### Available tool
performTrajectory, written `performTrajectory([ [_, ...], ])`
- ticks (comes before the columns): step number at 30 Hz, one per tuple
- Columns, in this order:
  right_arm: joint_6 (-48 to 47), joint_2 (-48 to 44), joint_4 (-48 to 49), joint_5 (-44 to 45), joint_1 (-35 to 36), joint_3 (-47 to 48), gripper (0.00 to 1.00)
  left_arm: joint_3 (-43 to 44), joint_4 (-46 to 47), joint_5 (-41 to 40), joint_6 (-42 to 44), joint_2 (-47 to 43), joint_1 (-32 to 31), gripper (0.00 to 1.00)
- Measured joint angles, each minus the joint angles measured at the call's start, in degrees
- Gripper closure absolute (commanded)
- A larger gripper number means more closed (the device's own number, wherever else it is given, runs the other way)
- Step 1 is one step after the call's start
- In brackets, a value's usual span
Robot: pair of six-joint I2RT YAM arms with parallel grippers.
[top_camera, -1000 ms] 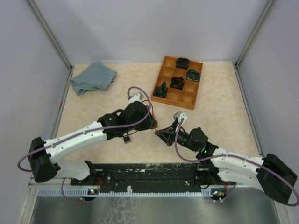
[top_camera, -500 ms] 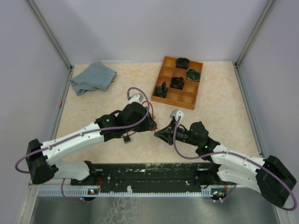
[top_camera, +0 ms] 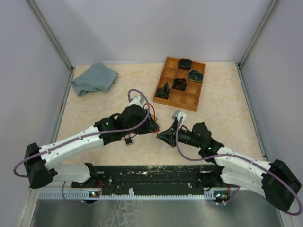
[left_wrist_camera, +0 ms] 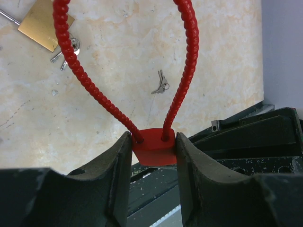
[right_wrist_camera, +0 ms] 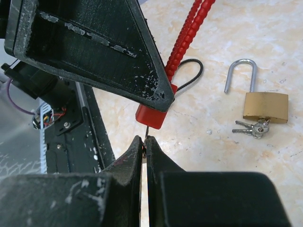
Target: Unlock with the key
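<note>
My left gripper (left_wrist_camera: 152, 140) is shut on the red body of a cable lock (left_wrist_camera: 154, 152), whose ribbed red cable (left_wrist_camera: 184, 71) loops up and away above the table. In the right wrist view the red lock body (right_wrist_camera: 151, 116) hangs just past a left finger (right_wrist_camera: 94, 52). My right gripper (right_wrist_camera: 143, 140) is shut on a thin key (right_wrist_camera: 147, 132); the key's tip reaches the underside of the red body. From above, the left gripper (top_camera: 152, 126) and the right gripper (top_camera: 162, 136) meet near the table's middle.
An open brass padlock (right_wrist_camera: 265, 106) with a bunch of keys (right_wrist_camera: 251, 128) lies on the table, and a second small key pair (left_wrist_camera: 161, 85) lies apart. A wooden compartment tray (top_camera: 166, 101) stands at the back right, a blue-grey cloth (top_camera: 94, 78) at the back left. The black base rail (top_camera: 156, 177) runs along the near edge.
The right gripper has turned slightly, and the left arm has shifted a little. Both grips are unchanged.
</note>
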Motion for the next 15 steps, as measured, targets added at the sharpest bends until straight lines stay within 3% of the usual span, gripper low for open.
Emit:
performTrajectory([
  [15,3.5,-0.7,0.1,-3.3,-3.0,0.0,1.00,-2.5,2.7,1.1,0.0,-2.5,0.2,1.00],
])
